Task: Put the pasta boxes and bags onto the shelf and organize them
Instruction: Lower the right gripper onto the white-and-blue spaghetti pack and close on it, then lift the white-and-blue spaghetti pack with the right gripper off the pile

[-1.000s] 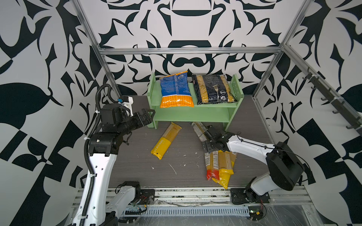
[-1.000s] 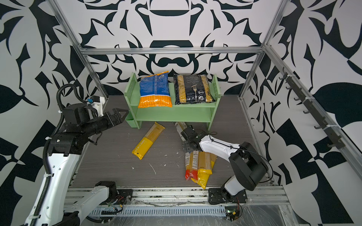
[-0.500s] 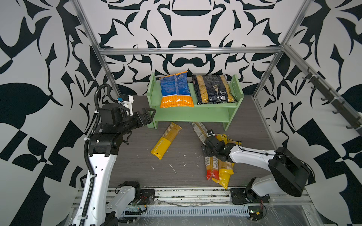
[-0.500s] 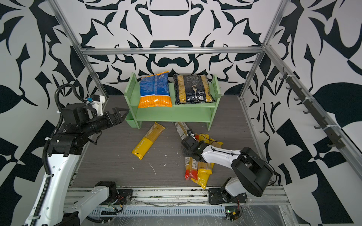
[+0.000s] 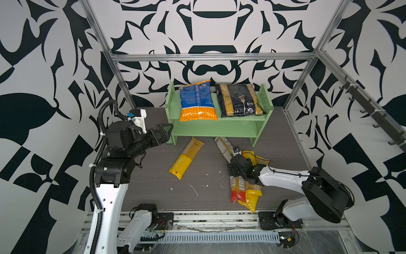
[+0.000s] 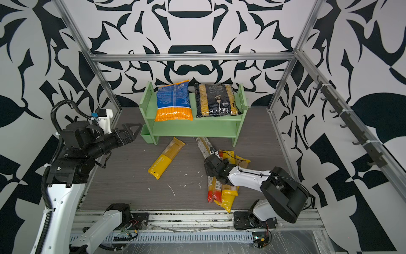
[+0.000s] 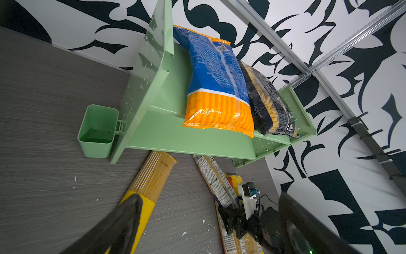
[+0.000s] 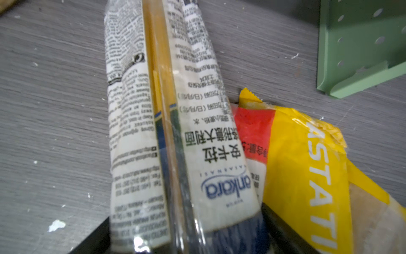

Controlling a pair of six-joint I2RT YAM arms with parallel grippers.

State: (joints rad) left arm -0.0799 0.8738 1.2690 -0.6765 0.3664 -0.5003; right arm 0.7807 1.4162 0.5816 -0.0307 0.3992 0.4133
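Observation:
The pale green shelf [image 5: 216,127] [image 6: 193,128] [image 7: 175,136] stands at the back. Its top tier carries a blue-orange bag [image 5: 197,103] [image 7: 215,83] and a black penne bag [image 5: 239,100] [image 7: 265,103]. A yellow spaghetti pack [image 5: 186,157] [image 6: 165,158] lies alone on the floor. My right gripper [image 5: 234,168] [image 6: 211,168] [image 8: 186,237] is open, low over a blue-ended, white-labelled spaghetti pack [image 8: 153,132] [image 5: 223,145], one jaw on each side of it. Red-ended [image 5: 236,191] and yellow [image 5: 252,195] packs lie heaped under that arm. My left gripper [image 5: 165,127] [image 6: 134,127] [image 7: 208,198] hangs open and empty beside the shelf's left panel.
A small green cup [image 7: 96,129] [image 6: 146,134] hangs on the shelf's left panel. The shelf's lower tier [image 6: 193,132] holds nothing. Pale crumbs dot the grey floor [image 5: 193,189]. A metal frame and patterned walls close in the sides and back.
My right gripper has kept its place over the white-labelled pack, and its jaws have narrowed a little. The left arm has hardly moved.

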